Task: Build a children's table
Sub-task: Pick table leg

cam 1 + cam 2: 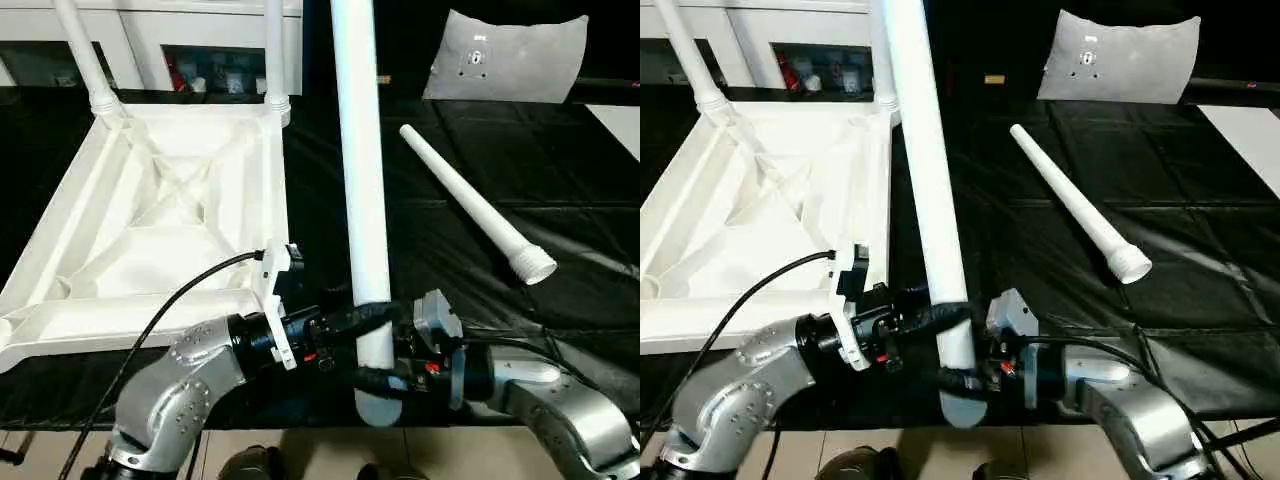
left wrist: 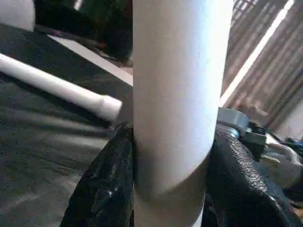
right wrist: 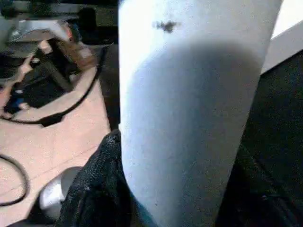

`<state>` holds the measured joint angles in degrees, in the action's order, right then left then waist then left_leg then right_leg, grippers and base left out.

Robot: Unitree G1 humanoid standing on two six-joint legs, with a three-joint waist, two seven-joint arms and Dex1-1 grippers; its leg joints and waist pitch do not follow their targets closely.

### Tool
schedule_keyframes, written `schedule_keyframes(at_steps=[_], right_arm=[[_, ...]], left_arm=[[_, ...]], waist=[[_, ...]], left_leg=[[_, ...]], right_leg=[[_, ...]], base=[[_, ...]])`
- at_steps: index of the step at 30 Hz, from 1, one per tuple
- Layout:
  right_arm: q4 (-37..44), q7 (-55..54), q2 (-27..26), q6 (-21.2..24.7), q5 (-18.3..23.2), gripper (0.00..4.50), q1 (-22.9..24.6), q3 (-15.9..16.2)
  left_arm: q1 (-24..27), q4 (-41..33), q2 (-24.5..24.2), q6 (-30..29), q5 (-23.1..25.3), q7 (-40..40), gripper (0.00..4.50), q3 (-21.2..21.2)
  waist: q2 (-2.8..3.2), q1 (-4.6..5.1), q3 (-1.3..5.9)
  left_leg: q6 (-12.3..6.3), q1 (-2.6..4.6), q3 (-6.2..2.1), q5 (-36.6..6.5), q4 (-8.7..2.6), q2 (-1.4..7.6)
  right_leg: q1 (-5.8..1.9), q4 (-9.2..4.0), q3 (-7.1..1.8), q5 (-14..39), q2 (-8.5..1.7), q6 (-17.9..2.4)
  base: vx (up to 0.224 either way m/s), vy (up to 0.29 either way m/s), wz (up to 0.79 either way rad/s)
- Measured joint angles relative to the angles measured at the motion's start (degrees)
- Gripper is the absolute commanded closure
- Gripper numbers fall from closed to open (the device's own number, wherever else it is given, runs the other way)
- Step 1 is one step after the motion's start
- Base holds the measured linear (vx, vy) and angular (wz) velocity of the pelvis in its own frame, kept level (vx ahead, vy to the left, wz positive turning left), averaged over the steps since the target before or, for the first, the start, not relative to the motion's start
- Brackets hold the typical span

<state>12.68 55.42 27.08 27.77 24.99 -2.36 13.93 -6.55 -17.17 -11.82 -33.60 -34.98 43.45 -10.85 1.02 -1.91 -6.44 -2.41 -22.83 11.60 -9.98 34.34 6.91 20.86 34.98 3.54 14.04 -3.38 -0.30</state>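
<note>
Both grippers clamped on the same leg (image 1: 360, 160), held roughly upright over the near edge of the black-covered worktable (image 1: 560, 330). Left gripper (image 1: 365, 312) comes in from the left and grips the leg near its wide lower end; in the left wrist view its fingers (image 2: 106, 189) sit hard against both sides of the tube. Right gripper (image 1: 385, 383) comes in from the right and grips just below the left one, close to the leg's bottom rim; right wrist view has its fingers (image 3: 94, 189) wrapping the tube the same way. The two grippers are stacked, nearly touching each other. The leg's top runs out of frame above them. Just left of the left gripper, past its wrist and cable, the table top (image 1: 150, 210) lies upside down on the worktable, X ribs facing up, near corner right beside the left wrist. Two more legs already stand in its far corner sockets: far-left leg (image 1: 85, 50) leans outward, far-right leg (image 1: 274, 50) about upright. Beyond and right of the grippers, well apart, a loose leg (image 1: 470, 205) lies flat on the black cover, its collared end toward the near right. Farther back on that side, a curved grey panel (image 1: 510, 55).
</note>
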Motion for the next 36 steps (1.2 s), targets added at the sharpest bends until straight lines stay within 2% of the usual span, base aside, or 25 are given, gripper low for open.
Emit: schedule_keyframes(at_steps=[4,8,15,16,17,20,22,25,32,36], right_arm=[[-0.2,-2.5,-2.1,-0.2,-0.3,2.59,0.0,-0.7],[-0.2,-3.0,-3.1,0.4,1.1,2.59,-0.4,-1.8],[-0.3,-6.4,-4.8,-0.8,0.6,2.59,-3.4,-2.8],[-0.3,-7.0,-5.0,-1.4,-0.2,2.59,-3.6,-2.9],[-0.4,-9.0,-5.2,-3.5,-2.8,2.59,-4.0,-2.8],[-0.6,-13.3,-6.4,-7.5,-7.7,2.59,-4.6,-2.9],[-1.4,-15.7,-8.3,-9.1,-9.0,2.59,-4.6,-2.9],[-2.4,-18.6,-10.7,-10.5,-9.9,2.59,-4.6,-2.8],[-2.9,-22.6,-14.7,-11.6,-11.1,2.59,-4.2,-2.7],[-3.7,-25.1,-17.2,-13.0,-12.2,2.59,-4.3,-2.4]], left_arm=[[-0.7,-1.0,0.5,-0.4,0.4,-2.8,1.94,0.3],[-2.8,-1.8,0.4,-2.1,0.3,-3.7,1.94,0.9],[-7.0,-3.0,-0.4,-2.1,1.0,-6.9,1.94,1.3],[-7.1,-3.2,-0.2,-2.0,1.2,-7.6,1.94,1.4],[-7.2,-3.5,0.5,-1.2,2.9,-9.1,1.94,1.4],[-7.6,-4.0,1.4,1.1,6.6,-12.2,1.94,1.0],[-7.5,-4.0,2.2,2.5,8.1,-14.0,1.94,0.7],[-7.5,-3.7,3.4,3.4,9.4,-16.7,1.94,0.7],[-7.7,-3.9,5.1,3.8,10.7,-20.4,1.94,0.8],[-7.7,-3.9,6.2,5.0,13.4,-22.8,1.94,0.2]], waist=[[0.11,0.10,-0.22],[0.40,0.10,-0.99],[0.61,0.01,-1.07],[0.61,-0.07,-1.07],[0.61,-0.12,-1.07],[0.62,-0.05,-1.05],[0.67,-0.03,-1.02],[0.77,-0.04,-0.98],[0.77,0.02,-0.98],[0.78,-0.02,-0.99]], left_leg=[[0.08,0.10,-0.05,0.0,0.00,0.00],[0.08,0.04,-0.06,0.0,0.02,0.00],[0.09,-0.26,0.05,0.0,0.02,-0.03],[0.09,-0.28,0.10,0.0,0.03,-0.05],[0.09,-0.38,0.12,0.0,0.02,-0.05],[0.22,-0.40,0.15,-0.1,-0.09,-0.05],[0.26,-0.41,0.15,-0.1,-0.28,-0.04],[0.31,-0.66,0.15,-0.1,-0.48,0.01],[0.31,-0.68,0.14,-0.1,-0.38,0.09],[0.35,-0.62,0.14,-0.1,-0.24,0.09]], right_leg=[[0.09,0.00,0.00,0.0,0.00,0.0],[0.30,-0.08,-0.01,0.0,-0.02,0.0],[0.72,-0.04,-0.18,-0.2,-0.03,-0.3],[0.66,-0.04,-0.24,-0.6,-0.03,-0.5],[0.50,-0.04,-0.27,-1.0,-0.03,-0.7],[0.62,-0.02,-0.27,-1.5,-0.04,-0.7],[0.74,0.01,-0.25,-1.4,-0.02,-0.6],[1.07,0.05,-0.13,-1.4,0.00,-0.5],[1.02,0.05,-0.02,-1.4,0.02,-0.6],[0.92,0.04,-0.04,-1.4,0.01,-0.7]], base=[[0.000,0.000,0.00],[0.000,0.000,0.00],[0.000,0.000,0.00],[0.000,0.000,0.00],[0.054,-0.013,-0.02],[0.036,-0.012,-0.01],[0.000,0.000,0.00],[0.000,0.000,0.00],[0.000,0.000,0.00],[0.000,0.000,0.00]])
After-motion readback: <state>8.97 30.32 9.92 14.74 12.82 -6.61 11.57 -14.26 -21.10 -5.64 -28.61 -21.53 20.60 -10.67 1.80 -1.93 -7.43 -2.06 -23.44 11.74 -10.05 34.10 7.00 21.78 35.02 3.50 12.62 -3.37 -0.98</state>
